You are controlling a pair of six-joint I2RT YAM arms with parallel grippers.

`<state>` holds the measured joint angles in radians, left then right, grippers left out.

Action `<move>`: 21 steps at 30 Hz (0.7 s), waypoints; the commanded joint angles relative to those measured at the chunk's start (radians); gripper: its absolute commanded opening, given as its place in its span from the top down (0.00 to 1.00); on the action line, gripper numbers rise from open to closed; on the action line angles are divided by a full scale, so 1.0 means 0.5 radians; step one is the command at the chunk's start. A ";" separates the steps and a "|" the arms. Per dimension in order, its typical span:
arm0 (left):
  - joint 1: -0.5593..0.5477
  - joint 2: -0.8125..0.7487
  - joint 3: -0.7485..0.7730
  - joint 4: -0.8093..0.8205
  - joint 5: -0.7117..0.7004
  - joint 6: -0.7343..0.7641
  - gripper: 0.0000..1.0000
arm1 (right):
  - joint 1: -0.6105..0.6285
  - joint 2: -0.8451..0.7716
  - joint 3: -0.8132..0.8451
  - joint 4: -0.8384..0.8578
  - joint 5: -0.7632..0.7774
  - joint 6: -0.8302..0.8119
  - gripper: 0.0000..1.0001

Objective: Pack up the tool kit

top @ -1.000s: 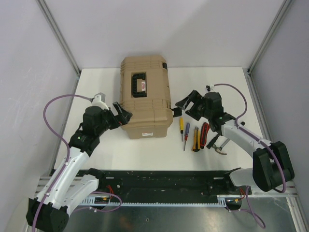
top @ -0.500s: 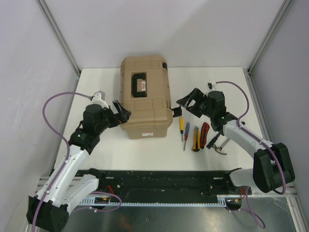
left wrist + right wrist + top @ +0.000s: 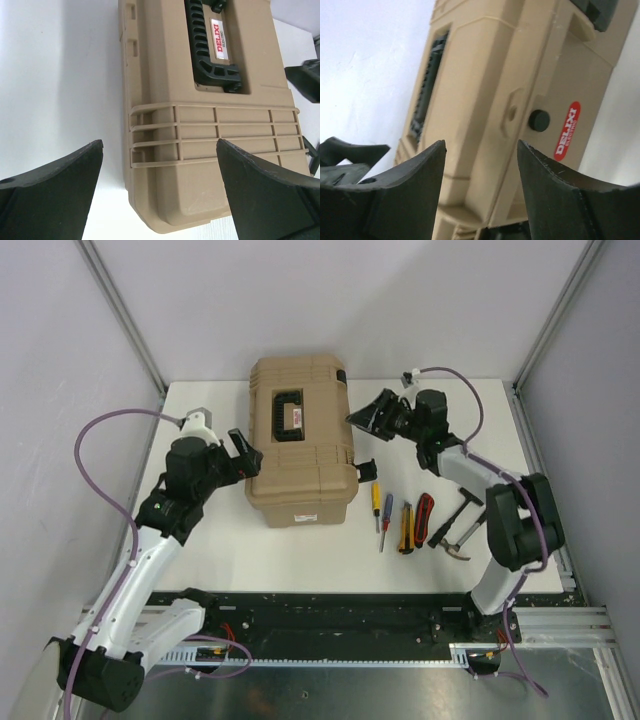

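Beside the case (image 3: 300, 445), your right gripper (image 3: 366, 418) has swung rearward; it is partly closed and the left gripper (image 3: 243, 452) gapes wide, both empty. Case still shut.

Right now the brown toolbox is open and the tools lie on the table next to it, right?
No, the toolbox is shut, lid down, as the top external view shows. The tools do lie on the table next to it.

White table (image 3: 200, 570) between plain grey walls (image 3: 60, 390).
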<state>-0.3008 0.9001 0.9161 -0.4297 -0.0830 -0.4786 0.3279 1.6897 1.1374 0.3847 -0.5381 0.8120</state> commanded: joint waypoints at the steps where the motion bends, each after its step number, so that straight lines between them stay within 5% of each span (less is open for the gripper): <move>1: 0.003 0.025 0.120 0.023 -0.070 0.077 0.01 | -0.021 0.188 0.200 -0.013 -0.059 -0.096 0.38; 7: 0.003 0.029 0.124 0.022 -0.060 0.054 0.01 | -0.035 0.342 0.258 -0.021 -0.120 -0.160 0.42; 15: 0.003 0.018 0.115 0.025 -0.060 0.047 0.01 | -0.012 0.473 0.258 0.394 -0.610 0.144 0.70; 21: 0.003 -0.008 0.073 0.020 -0.023 0.009 0.01 | -0.014 0.597 0.101 1.063 -0.818 0.688 0.64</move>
<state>-0.3008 0.9157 0.9371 -0.4305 -0.0990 -0.4698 0.2832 1.9503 1.2232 0.6044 -0.7769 0.9470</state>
